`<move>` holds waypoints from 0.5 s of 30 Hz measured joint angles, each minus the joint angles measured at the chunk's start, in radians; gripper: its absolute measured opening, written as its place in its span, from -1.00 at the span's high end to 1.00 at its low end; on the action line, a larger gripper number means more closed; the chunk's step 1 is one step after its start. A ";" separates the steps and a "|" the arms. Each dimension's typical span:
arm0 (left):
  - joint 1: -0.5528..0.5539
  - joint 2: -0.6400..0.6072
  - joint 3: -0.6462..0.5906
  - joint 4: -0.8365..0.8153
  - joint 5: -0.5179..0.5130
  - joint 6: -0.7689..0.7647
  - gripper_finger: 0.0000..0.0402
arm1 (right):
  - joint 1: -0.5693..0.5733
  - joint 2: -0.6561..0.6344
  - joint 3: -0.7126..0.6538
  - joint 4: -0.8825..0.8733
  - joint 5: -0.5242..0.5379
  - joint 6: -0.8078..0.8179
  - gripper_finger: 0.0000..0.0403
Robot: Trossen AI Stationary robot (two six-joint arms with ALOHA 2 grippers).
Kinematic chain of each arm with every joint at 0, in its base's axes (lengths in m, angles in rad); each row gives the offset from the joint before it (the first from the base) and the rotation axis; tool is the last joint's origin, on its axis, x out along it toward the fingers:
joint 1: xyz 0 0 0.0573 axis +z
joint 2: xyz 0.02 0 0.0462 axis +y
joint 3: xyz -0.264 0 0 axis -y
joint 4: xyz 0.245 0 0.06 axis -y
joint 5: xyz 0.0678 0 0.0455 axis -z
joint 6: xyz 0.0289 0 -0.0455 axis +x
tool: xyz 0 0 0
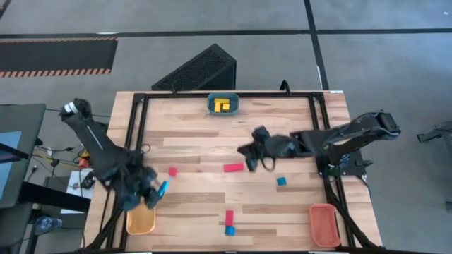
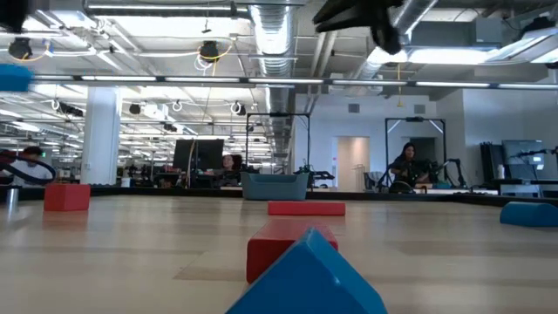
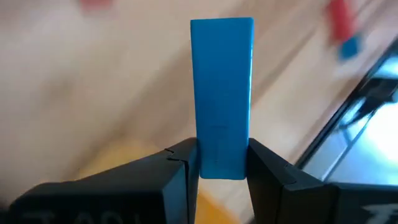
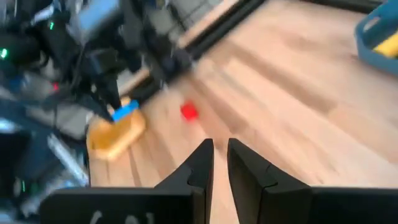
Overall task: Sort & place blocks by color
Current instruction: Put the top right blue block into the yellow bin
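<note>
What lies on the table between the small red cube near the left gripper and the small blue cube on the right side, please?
In the high view, a red bar lies between the red cube and the blue cube.

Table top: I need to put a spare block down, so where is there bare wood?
Bare: between the teal tray and the red bar, left of the right gripper. Crowded: the near edge by the yellow tray, where the left gripper holds a blue bar.
</note>
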 joint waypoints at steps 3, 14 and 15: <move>-0.105 0.105 0.004 0.069 0.102 -0.164 0.63 | 0.096 -0.003 0.000 -0.101 0.107 0.004 0.67; -0.199 0.323 0.152 0.054 0.259 -0.290 0.63 | 0.195 0.179 -0.001 0.011 0.177 0.042 0.67; -0.199 0.330 0.153 0.042 0.273 -0.292 0.62 | 0.194 0.196 -0.002 0.054 0.157 0.042 0.67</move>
